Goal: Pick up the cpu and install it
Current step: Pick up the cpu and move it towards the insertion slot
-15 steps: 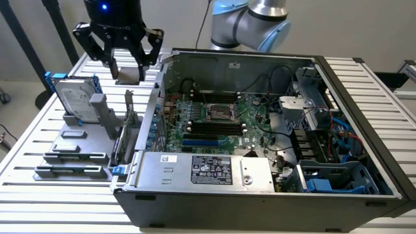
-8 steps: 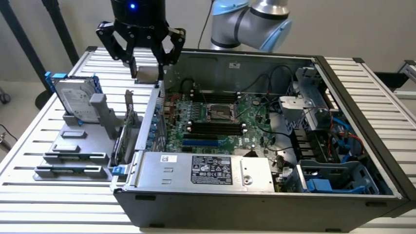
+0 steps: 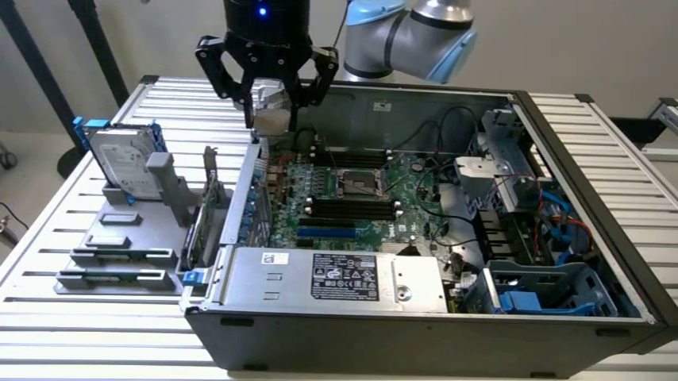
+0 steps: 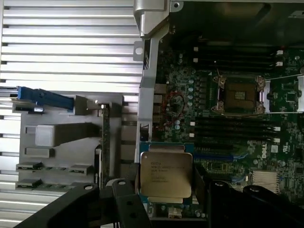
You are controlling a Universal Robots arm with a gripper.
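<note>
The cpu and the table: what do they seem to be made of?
The cpu: probably metal on top, a dull silver-grey lid with printed text and soft glare. The table: likely aluminium, pale matte slats in ridged rows that catch the light.

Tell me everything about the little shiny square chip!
The cpu is a small flat square chip with a silver-grey metal top, faint print and a paler rim. It sits flat between the gripper's dark fingers, raised near the case wall. The empty socket lies apart from it.
</note>
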